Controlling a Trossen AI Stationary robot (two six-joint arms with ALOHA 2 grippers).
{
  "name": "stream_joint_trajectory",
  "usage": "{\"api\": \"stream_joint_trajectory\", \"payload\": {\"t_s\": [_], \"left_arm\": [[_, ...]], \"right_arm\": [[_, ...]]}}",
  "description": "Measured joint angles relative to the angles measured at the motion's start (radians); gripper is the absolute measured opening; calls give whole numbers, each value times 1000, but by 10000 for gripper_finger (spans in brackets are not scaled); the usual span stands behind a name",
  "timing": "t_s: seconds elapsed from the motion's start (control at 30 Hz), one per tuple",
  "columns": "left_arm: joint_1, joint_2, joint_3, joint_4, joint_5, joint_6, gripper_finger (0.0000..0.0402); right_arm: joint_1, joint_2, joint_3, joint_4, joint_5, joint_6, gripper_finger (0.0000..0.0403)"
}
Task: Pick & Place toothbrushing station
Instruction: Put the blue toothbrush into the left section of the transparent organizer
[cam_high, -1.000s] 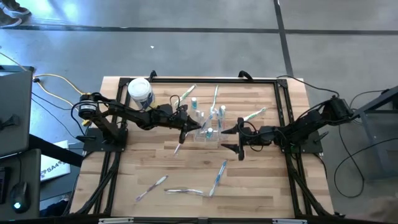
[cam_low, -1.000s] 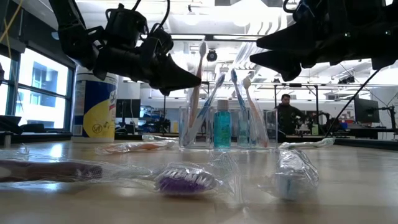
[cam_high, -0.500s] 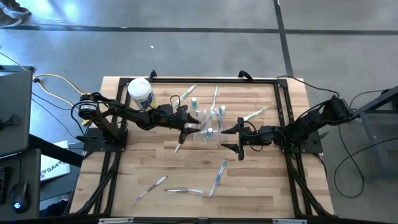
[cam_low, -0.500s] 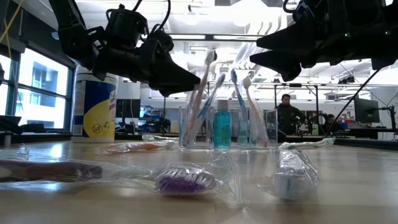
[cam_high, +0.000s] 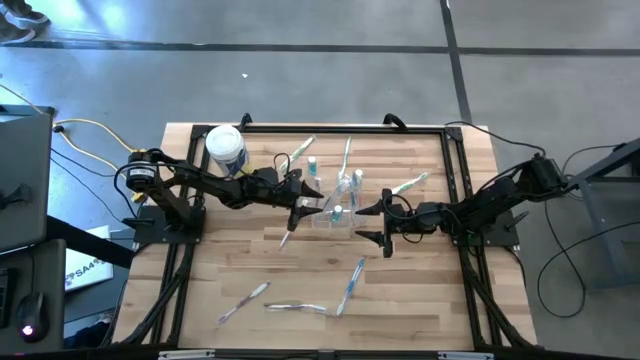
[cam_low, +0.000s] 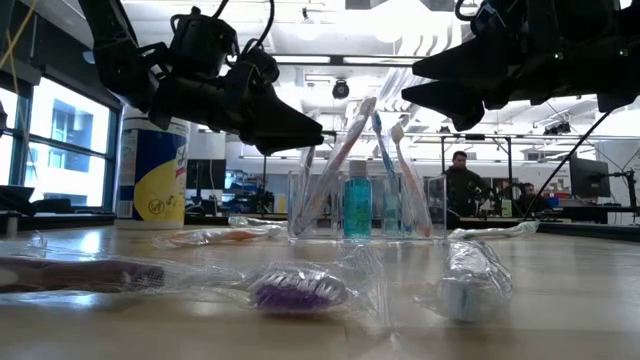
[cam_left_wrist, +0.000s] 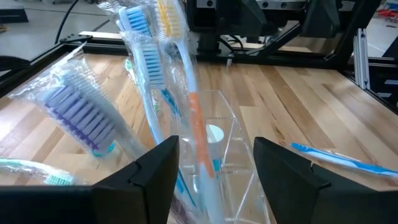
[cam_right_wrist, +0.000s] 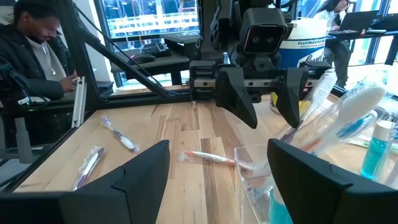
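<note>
A clear station (cam_high: 338, 203) (boxy, nearly invisible against the wood) stands near the middle of the tabletop (cam_high: 420, 290), toward the far edge, holding upright wrapped toothbrushes (cam_low: 335, 165). The left pincer (cam_high: 306, 201) hovers just beside it with its jaws released, grasping nothing. The right pincer (cam_high: 372, 224) waits near its other side, jaws spread, also empty.

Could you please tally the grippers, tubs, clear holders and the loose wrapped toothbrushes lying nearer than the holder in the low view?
Grippers: 2, left gripper and right gripper
White tub: 1
Clear holder: 1
Wrapped toothbrushes: 4
Total: 8
</note>
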Motion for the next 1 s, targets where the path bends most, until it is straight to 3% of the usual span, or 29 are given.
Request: {"api": "stream_joint_trajectory", "payload": {"t_s": [0.33, 0.5, 0.67, 0.83, 1.0], "left_arm": [[0, -22, 0, 7, 0, 1, 207], [0, -60, 0, -13, 8, 4, 207], [0, -126, 0, -66, 47, 5, 207], [0, -209, 1, -179, 57, 29, 207], [0, -282, 0, -299, 62, 40, 207]], "right_arm": [[9, 0, 0, 0, -7, -1, 262], [30, -60, 0, -61, -3, -23, 262], [63, -206, 1, -258, 66, -17, 262], [75, -370, 0, -505, 181, 120, 262], [75, -476, 0, -678, 209, 210, 262]]}}
